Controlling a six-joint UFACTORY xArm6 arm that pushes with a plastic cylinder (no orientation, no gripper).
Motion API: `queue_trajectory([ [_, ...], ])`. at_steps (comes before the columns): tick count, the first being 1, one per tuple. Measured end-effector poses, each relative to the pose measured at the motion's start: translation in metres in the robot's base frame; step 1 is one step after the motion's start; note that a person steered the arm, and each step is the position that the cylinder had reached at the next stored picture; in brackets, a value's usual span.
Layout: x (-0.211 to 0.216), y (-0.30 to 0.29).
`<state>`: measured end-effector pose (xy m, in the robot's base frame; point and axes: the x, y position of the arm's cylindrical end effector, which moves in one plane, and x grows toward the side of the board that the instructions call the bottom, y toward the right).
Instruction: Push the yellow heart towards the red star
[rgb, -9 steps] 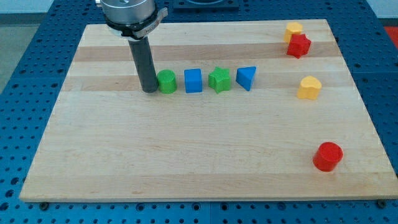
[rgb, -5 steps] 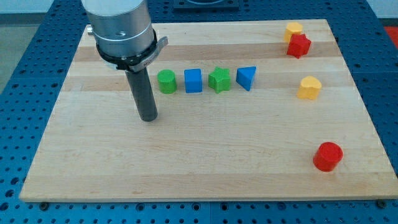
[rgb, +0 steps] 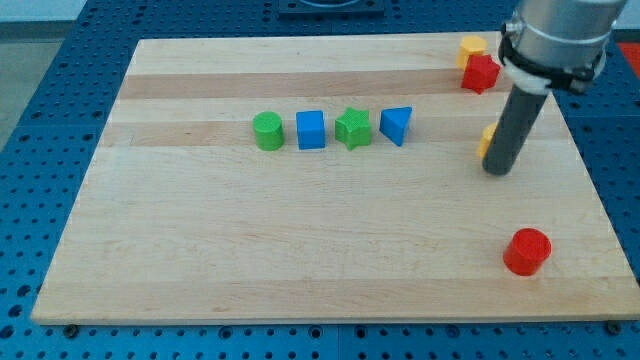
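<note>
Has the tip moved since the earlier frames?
Yes. My tip has swept toward the view's right, from beside the green cylinder to the yellow heart, which the rod now mostly hides.

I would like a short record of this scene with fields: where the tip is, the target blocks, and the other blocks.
tip: my tip is at the view's right, just below the yellow heart
yellow heart: mostly hidden behind the rod
red star: near the top right corner, beside a yellow block
middle row: green cylinder, blue cube, green star, blue wedge
bottom right: red cylinder
</note>
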<state>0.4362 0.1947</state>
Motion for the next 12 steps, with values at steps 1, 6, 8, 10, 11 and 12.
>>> queue_trajectory([
  [1, -0.038, 0.002],
  [6, -0.078, 0.064],
  [8, -0.082, 0.062],
  [10, -0.07, 0.06],
  [11, -0.072, 0.051],
  [12, -0.076, 0.042],
])
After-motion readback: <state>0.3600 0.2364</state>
